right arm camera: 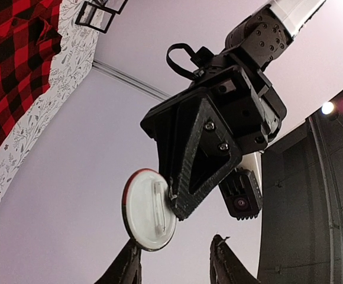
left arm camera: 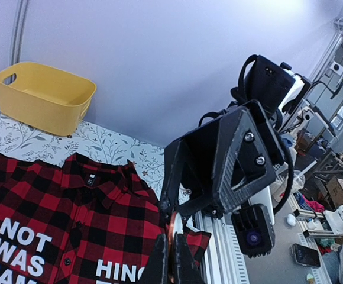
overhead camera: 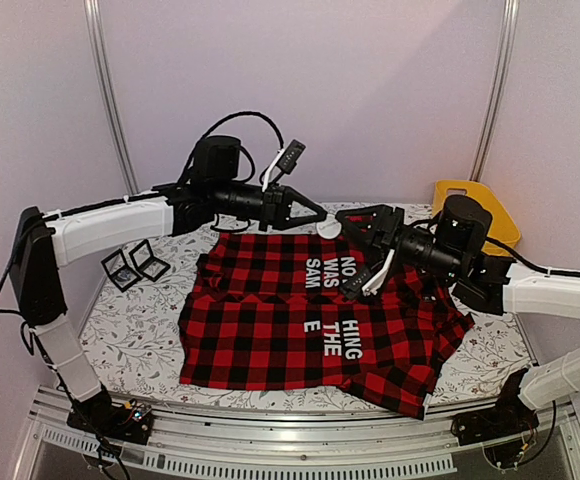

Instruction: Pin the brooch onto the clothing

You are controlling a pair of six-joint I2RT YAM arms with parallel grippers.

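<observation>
- Two sets of fingers meet in the air just past the far edge of the shirt [overhead camera: 270, 310], which lies spread with its letters up on the desk [overhead camera: 140, 320].
- Your left fingers [right arm camera: 180, 195] are clamped on the rim of the brooch [right arm camera: 148, 210], a white disc with a red edge. It hangs by the shirt's far side edge and touches no cloth.
- Your right fingers [right arm camera: 127, 266] stand apart and empty, just beside the disc. The bar on the disc's back is turned toward them.
- That hold is on the edge only. A nudge from the right fingers could twist the disc in the grip or knock it loose, and it would likely drop onto the shirt or roll off it.
- Whether the pin is open is too small to tell. If it is shut, pressing down would only dent the cloth.
- Nothing holds the shirt down, and it looks rumpled along its near side. A push with the pin would probably drag or bunch the cloth instead of piercing it.
- Both wrists crowd the same spot above the shirt, so a wide swing from either arm risks a clash.
</observation>
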